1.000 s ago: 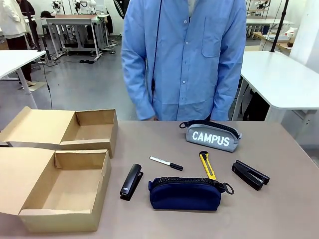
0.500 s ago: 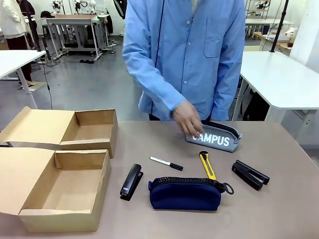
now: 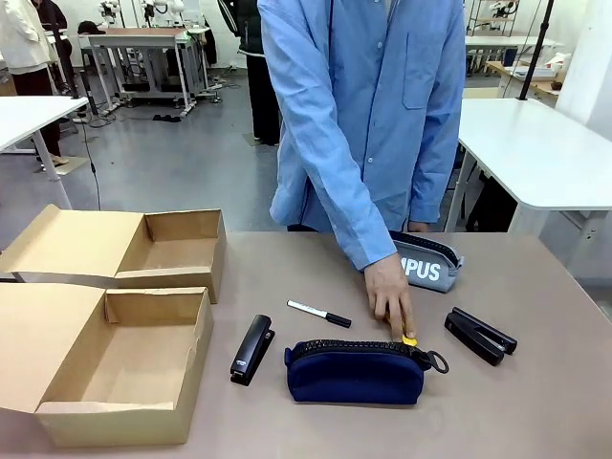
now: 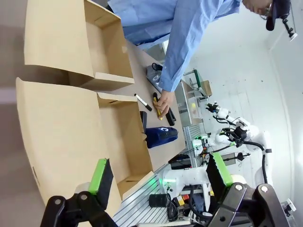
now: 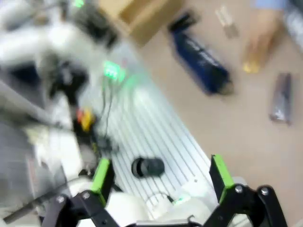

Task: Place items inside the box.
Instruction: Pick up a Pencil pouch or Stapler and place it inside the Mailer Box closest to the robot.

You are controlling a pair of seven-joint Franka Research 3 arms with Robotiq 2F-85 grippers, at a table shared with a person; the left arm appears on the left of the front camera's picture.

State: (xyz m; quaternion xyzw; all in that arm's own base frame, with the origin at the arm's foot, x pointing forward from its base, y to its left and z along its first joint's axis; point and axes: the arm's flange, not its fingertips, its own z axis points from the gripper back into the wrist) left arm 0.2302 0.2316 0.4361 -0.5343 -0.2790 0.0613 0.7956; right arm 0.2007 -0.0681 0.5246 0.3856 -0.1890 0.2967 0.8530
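Observation:
Two open cardboard boxes stand at the table's left, a near box [image 3: 124, 368] and a far box [image 3: 158, 244]. To their right lie a black stapler [image 3: 252, 349], a white marker [image 3: 319, 314], a navy pouch [image 3: 356, 371], a grey CAMPUS pouch [image 3: 430, 263] and a black clip-like tool [image 3: 480, 335]. A person's hand [image 3: 390, 292] rests on the yellow utility knife [image 3: 409, 339], covering most of it. My left gripper [image 4: 159, 172] is open over the near box's flap [image 4: 57, 137]. My right gripper [image 5: 161, 174] is open, far from the navy pouch [image 5: 201, 59]; that view is blurred.
The person in a blue shirt [image 3: 368, 115] stands at the far edge, leaning over the table. Bare tabletop [image 3: 535, 411] lies at the front right. The right wrist view looks down on the robot's base rail [image 5: 156, 132] at the table's near side.
The person's hand came from their side, passed over the grey pouch and now rests on the utility knife. The other items and the boxes have not moved.

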